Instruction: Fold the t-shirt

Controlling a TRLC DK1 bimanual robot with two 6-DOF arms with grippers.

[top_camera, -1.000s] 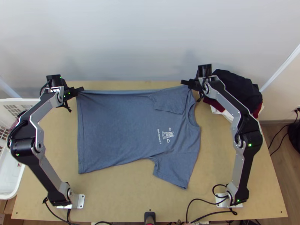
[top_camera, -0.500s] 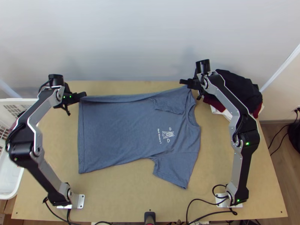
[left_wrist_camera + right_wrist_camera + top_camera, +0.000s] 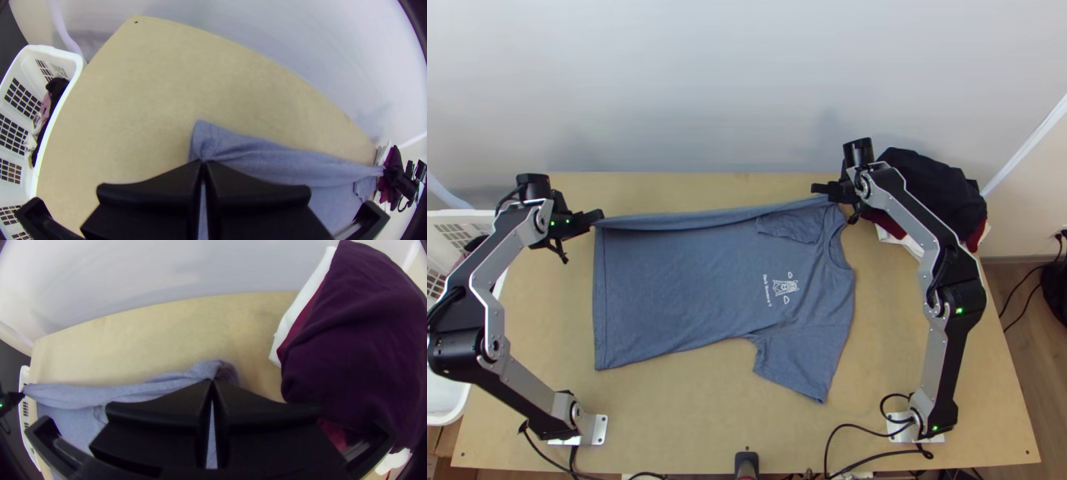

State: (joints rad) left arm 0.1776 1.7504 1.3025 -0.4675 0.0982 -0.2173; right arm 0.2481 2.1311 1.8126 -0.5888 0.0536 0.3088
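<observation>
One blue-grey t-shirt (image 3: pixel 691 296) lies front up on the table (image 3: pixel 691 428), collar (image 3: pixel 837 250) toward the right arm and hem (image 3: pixel 599 296) toward the left. The near sleeve (image 3: pixel 801 364) is spread; the far sleeve (image 3: pixel 789 227) lies turned in over the front. Along the far side, a strip of cloth (image 3: pixel 699 218) runs between the two grippers gathered and taut. The left gripper (image 3: pixel 203 162) is clenched on this strip at its hem end; the right gripper (image 3: pixel 212 381) pinches it at the shoulder end. The step in hand appears to be a lengthwise fold toward the near side.

Outward from the shirt, a pile of clothes (image 3: pixel 935 192) sits just beside the right gripper, and a white basket (image 3: pixel 58 120) stands past the table's left side.

Likely faults: unequal travel of the arms would skew the fold; too little tension would let the strip sag and crease; a low pull could drag the bottom layer along. The turned-in sleeve may bunch beneath the fold, and the right gripper, if swung outward, could catch the pile.
</observation>
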